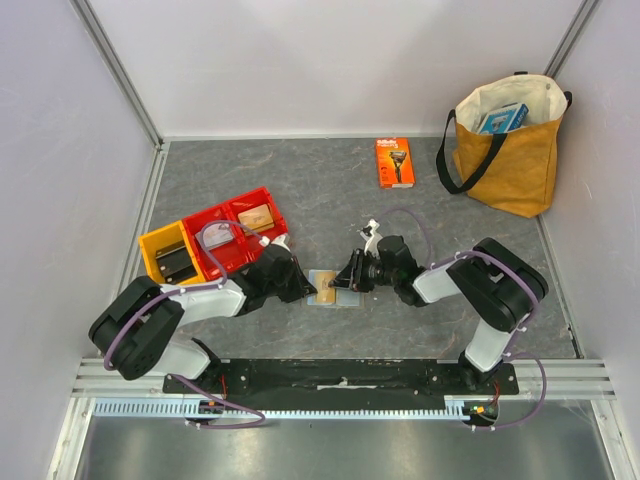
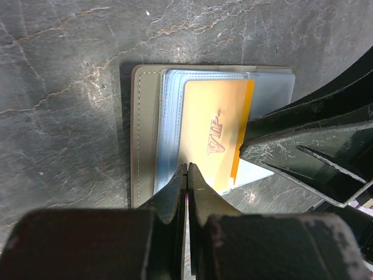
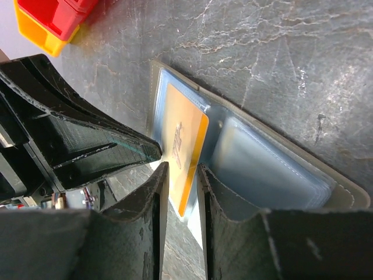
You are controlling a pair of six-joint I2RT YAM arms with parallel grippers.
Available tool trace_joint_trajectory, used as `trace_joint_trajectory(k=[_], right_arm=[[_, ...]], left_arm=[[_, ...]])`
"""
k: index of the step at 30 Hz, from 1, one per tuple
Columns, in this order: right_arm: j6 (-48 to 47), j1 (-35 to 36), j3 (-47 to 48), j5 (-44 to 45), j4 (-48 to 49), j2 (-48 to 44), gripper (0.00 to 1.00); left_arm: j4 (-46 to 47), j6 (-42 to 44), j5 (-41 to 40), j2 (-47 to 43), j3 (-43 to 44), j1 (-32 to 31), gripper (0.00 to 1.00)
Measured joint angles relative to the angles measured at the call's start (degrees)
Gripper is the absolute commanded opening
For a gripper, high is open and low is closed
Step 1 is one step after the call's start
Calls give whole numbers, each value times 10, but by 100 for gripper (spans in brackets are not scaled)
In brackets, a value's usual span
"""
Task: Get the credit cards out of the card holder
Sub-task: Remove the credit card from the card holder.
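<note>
Top external: left gripper (image 1: 304,284) and right gripper (image 1: 348,279) nose to nose over card holder (image 1: 346,301), spread open flat between them.

Left wrist: jaws fully closed, tips at near edge of the blue sleeves; cannot tell whether anything is pinched. Tan-orange card (image 2: 213,125) just ahead of tips, apparently slid partway out of its sleeve.

Right wrist: jaws narrowly apart, card's free end in the gap, no firm pinch visible.

Judged early: no card fully out; second card not in sight.
</note>
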Motion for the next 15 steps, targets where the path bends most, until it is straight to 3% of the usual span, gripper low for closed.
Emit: trace_joint_trajectory(k=[10,15], right_arm=[[35,-14,-28,-26,77,27,19],[58,-22,-37,-42,130,56,1]], left_arm=[[15,-6,2,0,-8,0,5],[18,-8,5,0,-10,0,5]])
